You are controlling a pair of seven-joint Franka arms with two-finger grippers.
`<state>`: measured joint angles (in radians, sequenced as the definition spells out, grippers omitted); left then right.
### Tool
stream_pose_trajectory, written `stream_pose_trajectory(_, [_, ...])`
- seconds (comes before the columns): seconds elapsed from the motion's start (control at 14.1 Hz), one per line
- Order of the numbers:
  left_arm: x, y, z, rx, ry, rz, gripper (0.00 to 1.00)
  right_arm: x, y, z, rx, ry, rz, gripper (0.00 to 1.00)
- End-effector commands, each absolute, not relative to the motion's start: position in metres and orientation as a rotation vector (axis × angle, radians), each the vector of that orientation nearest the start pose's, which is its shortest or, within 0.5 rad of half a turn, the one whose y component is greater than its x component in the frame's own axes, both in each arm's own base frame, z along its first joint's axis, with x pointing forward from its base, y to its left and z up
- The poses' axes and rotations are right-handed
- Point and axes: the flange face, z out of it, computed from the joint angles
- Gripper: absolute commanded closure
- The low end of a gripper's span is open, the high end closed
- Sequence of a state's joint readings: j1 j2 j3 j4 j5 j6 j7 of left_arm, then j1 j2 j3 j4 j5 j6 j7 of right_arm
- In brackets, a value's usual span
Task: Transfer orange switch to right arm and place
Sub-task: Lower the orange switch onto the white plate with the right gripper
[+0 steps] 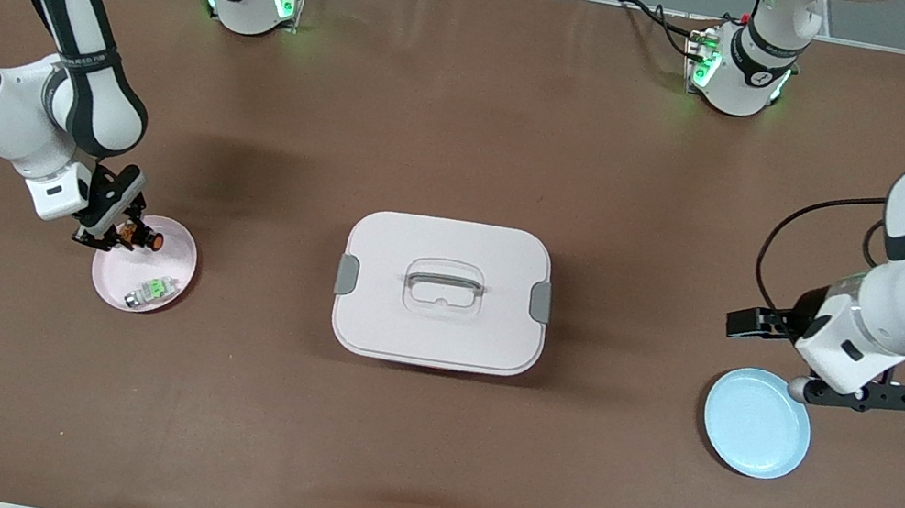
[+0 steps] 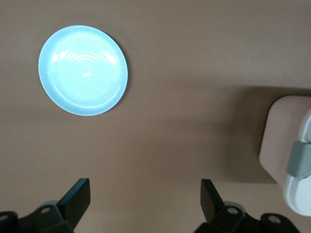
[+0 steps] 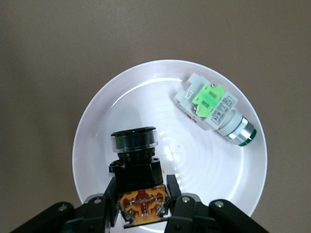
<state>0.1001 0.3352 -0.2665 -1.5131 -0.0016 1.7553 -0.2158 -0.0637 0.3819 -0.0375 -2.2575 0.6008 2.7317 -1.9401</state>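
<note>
Right jaws (image 3: 143, 208): we see them clamped on the orange switch (image 3: 138, 182) over the pink plate (image 1: 179, 248), ready to place.
Left jaws (image 2: 145, 199): spread, empty, waiting beside the blue plate (image 2: 83, 70).

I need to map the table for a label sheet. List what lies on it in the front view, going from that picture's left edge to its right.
Pink plate with the green-and-white part on it → lidded pink box → blue plate.

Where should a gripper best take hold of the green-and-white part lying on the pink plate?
Probably across the green-and-white part's blocky white body, from above: it lies on its side on the pink plate, flat flanks exposed, while its round capped end would likely slip. The right gripper, over the plate, already holds the orange switch.
</note>
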Motion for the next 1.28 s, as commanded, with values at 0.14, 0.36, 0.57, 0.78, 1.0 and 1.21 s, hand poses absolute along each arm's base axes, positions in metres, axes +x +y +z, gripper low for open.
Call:
stream_pose_trajectory(0.14, [0.645, -0.052, 0.471, -3.192, -0.092, 0.143, 0.00, 0.540, -0.084, 0.167, -2.361, -1.901, -0.523, 1.00])
stream_pose_trajectory(0.36, [0.644, -0.028, 0.489, -3.179, -0.141, 0.089, 0.00, 0.550, -0.078, 0.161, -2.313, -1.980, -0.529, 1.00])
stream_pose_trajectory(0.57, [0.631, -0.021, 0.504, -3.167, -0.158, 0.067, 0.00, 0.554, -0.071, 0.159, -2.318, -2.028, -0.520, 1.00])
stream_pose_trajectory(0.78, [0.604, -0.029, 0.508, -3.143, -0.144, 0.002, 0.00, 0.554, -0.078, 0.150, -2.328, -2.026, -0.496, 1.00])
stream_pose_trajectory(1.0, [0.594, -0.030, 0.514, -3.135, -0.142, -0.033, 0.00, 0.553, -0.096, 0.145, -2.355, -2.024, -0.461, 1.00])
stream_pose_trajectory(1.21, [0.581, -0.032, 0.518, -3.122, -0.137, -0.035, 0.00, 0.549, -0.108, 0.145, -2.376, -2.002, -0.445, 1.00])
